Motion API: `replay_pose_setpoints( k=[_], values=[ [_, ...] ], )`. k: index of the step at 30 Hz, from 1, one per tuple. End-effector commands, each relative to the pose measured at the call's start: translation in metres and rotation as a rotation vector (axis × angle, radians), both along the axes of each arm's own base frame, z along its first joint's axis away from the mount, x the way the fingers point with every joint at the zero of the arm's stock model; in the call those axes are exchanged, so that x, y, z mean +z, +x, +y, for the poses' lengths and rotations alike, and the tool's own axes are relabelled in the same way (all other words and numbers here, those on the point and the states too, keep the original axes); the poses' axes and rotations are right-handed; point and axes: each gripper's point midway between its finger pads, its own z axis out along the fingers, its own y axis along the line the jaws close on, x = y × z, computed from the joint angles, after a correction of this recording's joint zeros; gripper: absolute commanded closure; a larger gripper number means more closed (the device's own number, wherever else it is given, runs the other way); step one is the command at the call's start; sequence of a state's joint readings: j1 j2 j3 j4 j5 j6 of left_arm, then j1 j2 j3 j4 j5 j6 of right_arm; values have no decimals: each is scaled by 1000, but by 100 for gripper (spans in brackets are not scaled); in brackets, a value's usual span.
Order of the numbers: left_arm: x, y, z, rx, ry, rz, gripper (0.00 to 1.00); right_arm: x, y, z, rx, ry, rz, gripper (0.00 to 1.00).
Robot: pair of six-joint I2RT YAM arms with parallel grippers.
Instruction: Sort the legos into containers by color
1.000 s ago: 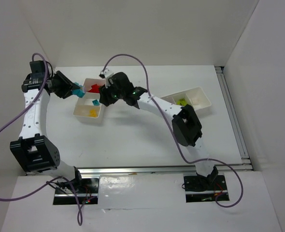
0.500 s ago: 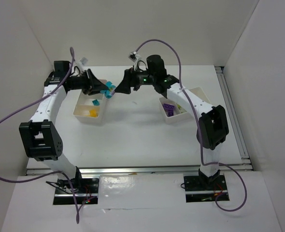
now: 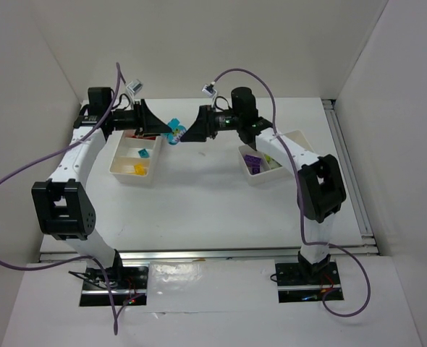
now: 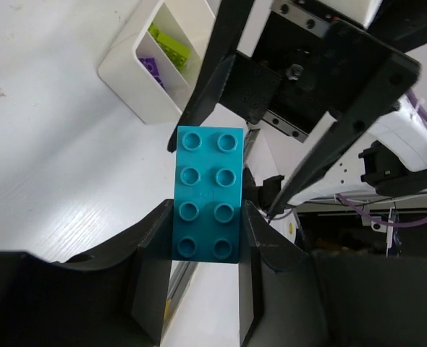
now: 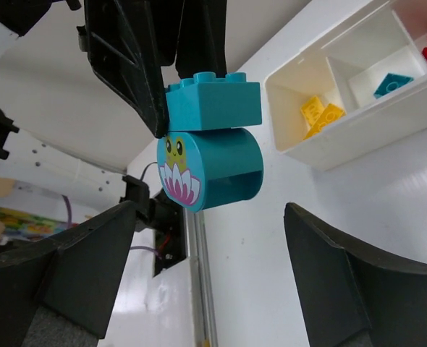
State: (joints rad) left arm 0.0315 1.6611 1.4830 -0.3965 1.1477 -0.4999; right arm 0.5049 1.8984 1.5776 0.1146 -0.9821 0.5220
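Note:
High above the table, my left gripper (image 3: 163, 131) (image 4: 206, 246) is shut on one end of a cyan lego (image 3: 174, 130) (image 4: 208, 191). Under that lego hangs a rounded cyan piece with a flower picture (image 5: 210, 170). My right gripper (image 3: 190, 133) (image 5: 213, 267) faces it, open wide; its fingers (image 4: 215, 69) stand either side of the lego's free end without touching. The left container (image 3: 132, 179) (image 5: 358, 134) holds yellow (image 3: 137, 168), cyan (image 3: 142, 153) and red legos. The right container (image 3: 260, 178) (image 4: 123, 79) holds purple (image 3: 253, 163) and lime (image 3: 271, 155) ones.
Both arms reach in over the table's back half, tips almost meeting between the two trays. White walls close the table at the back and both sides. A metal rail (image 3: 347, 170) runs along the right edge, another along the front (image 3: 213, 253).
Both arms swung from the left tray to the middle and rose. The left carried the cyan lego along. The right gripper's jaws spread wide.

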Motion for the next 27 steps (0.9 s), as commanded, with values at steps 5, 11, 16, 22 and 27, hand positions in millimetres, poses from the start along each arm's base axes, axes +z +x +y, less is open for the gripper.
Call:
replay_pose_setpoints(
  k=[5,11,16,22,27],
  values=[
    [24,-13,-11,-88,-32,-112,100,41,-16,2,115,177,-18,16],
    [22,-13,-14,-92,-21,-119,100,43,-19,8,166,215,-16,32],
    [21,-12,-14,-83,-14,-119,100,28,-20,12,159,196,32,83],
    [25,-8,-13,-63,0,-130,100,9,-24,2,117,165,94,100],
    [26,-1,-4,-22,8,-121,100,-11,-29,-24,88,107,136,100]
  ],
)
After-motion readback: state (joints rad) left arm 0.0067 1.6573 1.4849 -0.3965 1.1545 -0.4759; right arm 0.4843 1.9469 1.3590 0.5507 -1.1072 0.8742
